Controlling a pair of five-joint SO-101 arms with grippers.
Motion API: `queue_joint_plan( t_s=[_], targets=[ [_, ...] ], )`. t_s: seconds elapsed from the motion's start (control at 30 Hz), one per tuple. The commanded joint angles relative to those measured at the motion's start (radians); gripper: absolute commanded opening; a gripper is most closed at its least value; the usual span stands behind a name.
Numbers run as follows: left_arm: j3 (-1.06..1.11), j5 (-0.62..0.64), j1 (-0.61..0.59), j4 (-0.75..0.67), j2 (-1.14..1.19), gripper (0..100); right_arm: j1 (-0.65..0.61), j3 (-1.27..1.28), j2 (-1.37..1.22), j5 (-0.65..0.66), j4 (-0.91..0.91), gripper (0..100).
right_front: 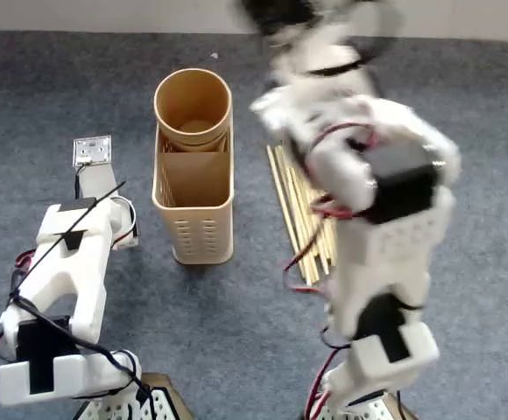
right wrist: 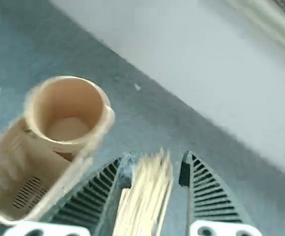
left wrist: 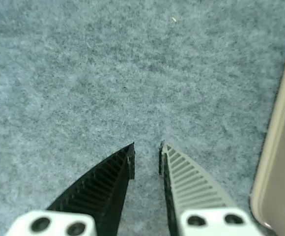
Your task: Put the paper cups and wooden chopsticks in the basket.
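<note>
Wooden chopsticks (right_front: 296, 210) lie in a loose bundle on the grey carpet (right_front: 236, 350), just beside the basket (right_front: 203, 232) on the side of the right arm (right_front: 385, 201). Their long axis runs from the near side of the table to the far side, fanning slightly at the near ends. The arm hangs over them and hides part of the bundle.

From the right wrist we see the right gripper (right wrist: 155, 164) with its jaws spread. Chopstick tips stand between them, pointing away from the camera, and a sliver of gap shows along one finger, so we read the claw as released rather than clamped.

The paper cups (right_front: 193, 118) stand nested and upright in the far compartment of the basket, mouths up (several rims show one inside another). The basket's own length runs near to far.

We find the left gripper (left wrist: 146, 147) low over bare carpet next to the basket wall, its jaws barely parted and grasping nothing. We see no print large enough to read.
</note>
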State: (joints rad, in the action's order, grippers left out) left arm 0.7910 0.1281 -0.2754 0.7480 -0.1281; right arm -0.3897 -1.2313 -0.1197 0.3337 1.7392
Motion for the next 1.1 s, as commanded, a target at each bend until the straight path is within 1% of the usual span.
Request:
queue_joint_plan(
  t_s=[0.0,0.1,0.2,0.3,0.37,0.43,0.57,0.7,0.77,0.87,0.97,1.07],
  targets=[
    [-0.031,-0.014,0.015,-0.012,-0.002,11,0.225,0.329,0.021,-0.066,0.01,17.3],
    [-0.033,-0.009,0.01,-0.012,-0.002,11,0.263,0.596,-0.035,-0.018,-0.015,17.3],
    [-0.035,-0.009,-0.038,-0.012,-0.012,11,0.282,0.806,-0.085,-0.012,-0.148,17.3],
    [-0.064,-0.005,-0.108,-0.008,-0.01,11,0.295,0.943,-0.116,-0.014,-0.278,17.3],
    [-0.087,0.041,-0.159,-0.008,-0.007,11,0.302,1.0,-0.133,-0.015,-0.352,17.3],
    [-0.097,0.101,-0.193,-0.006,-0.008,11,0.297,1.035,-0.165,-0.015,-0.421,17.3],
    [-0.097,0.11,-0.199,-0.006,-0.012,11,0.268,1.046,-0.271,-0.017,-0.518,17.6],
    [-0.091,0.114,-0.199,-0.006,-0.012,11,0.265,1.046,-0.372,-0.012,-0.667,17.6],
    [-0.09,0.114,-0.197,-0.005,-0.012,11,0.263,1.044,-0.397,-0.011,-0.665,17.3],
    [-0.09,0.114,-0.173,0.038,-0.012,11,0.255,1.05,-0.4,-0.017,-0.659,17.3],
    [-0.09,0.114,-0.125,0.061,-0.012,11,0.252,1.046,-0.394,-0.091,-0.654,17.3],
    [-0.09,0.112,-0.101,0.063,-0.004,11,0.248,1.053,-0.355,-0.094,-0.67,17.3]
  ],
)
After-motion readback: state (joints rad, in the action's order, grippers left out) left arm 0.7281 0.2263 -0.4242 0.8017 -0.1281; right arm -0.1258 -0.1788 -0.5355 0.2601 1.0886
